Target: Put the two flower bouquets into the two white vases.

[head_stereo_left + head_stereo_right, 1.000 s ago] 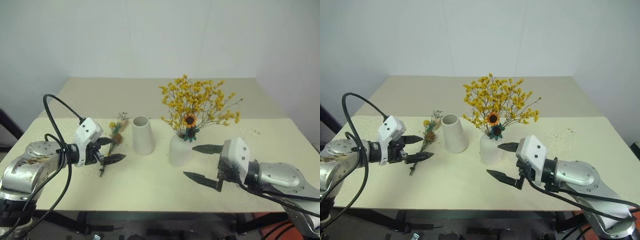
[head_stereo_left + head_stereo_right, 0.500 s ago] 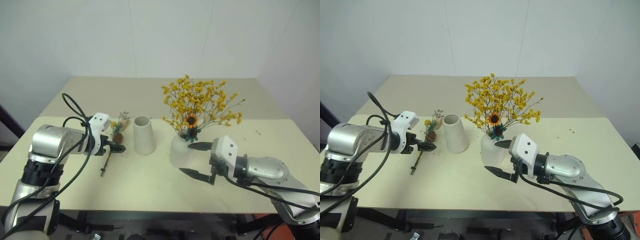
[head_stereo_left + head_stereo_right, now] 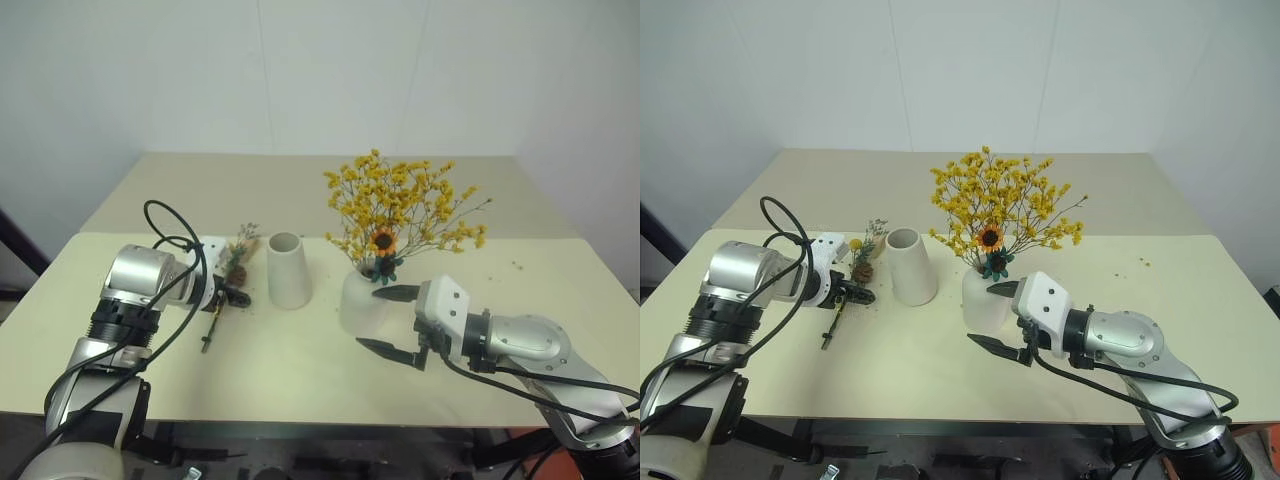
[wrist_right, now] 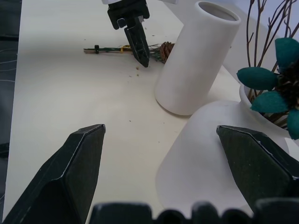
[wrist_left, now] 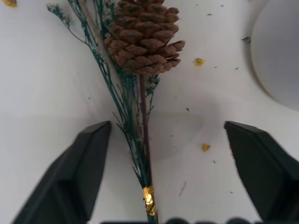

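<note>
The left claw [image 5: 159, 140] is spread wide over the small bunch [image 5: 140, 70] lying on the table [image 3: 300, 370], at nine o'clock from the tall vase [image 3: 288, 270]. The right claw [image 3: 390, 322] gapes beside the round vase [image 3: 358, 303] holding the yellow flowers [image 3: 400, 210].

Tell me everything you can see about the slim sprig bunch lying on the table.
The slim sprig bunch lies flat on the cream table, left of the taller white vase, not yet in it. It has a brown pinecone, a small yellow ball, thin dark-green sprigs and a brown stem bound low with a gold band. The left gripper straddles the stem, its black fingers open on either side, not clamped on it.
</note>
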You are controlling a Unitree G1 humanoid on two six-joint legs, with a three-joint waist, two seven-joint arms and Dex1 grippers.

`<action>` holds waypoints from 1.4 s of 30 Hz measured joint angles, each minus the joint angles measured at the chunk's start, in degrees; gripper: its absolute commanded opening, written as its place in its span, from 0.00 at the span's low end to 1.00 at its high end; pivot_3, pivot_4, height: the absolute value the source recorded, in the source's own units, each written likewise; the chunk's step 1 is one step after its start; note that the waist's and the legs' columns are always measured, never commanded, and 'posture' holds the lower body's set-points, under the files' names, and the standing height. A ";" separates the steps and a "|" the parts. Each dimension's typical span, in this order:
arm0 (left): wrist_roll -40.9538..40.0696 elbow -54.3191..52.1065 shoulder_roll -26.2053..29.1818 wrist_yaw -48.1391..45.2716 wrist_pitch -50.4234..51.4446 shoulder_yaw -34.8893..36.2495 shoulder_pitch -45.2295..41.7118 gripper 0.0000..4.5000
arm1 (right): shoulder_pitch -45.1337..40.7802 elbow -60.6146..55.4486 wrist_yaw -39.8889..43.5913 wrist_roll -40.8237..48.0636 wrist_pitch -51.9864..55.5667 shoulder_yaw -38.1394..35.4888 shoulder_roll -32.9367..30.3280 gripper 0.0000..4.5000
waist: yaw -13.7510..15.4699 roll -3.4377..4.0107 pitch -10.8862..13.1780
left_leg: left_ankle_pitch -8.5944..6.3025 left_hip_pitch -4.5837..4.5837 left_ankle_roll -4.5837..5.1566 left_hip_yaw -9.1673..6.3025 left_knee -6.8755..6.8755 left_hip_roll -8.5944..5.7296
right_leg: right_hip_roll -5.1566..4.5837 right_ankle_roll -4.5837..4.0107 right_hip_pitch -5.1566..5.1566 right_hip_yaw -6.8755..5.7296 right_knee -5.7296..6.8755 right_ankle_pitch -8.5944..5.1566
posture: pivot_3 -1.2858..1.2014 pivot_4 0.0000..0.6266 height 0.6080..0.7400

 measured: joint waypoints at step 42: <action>-9.66 -12.23 -1.51 -1.87 -13.62 20.97 -3.70 0.01 | -1.62 -4.70 -11.16 -6.23 4.27 0.60 5.20 1.00 | -0.04 -0.02 0.01 | -0.04 -0.26 -0.09 0.00 0.01 -0.06 | -0.06 -0.33 -0.27 0.02 0.00 0.21 | 0.52 0.24 1.00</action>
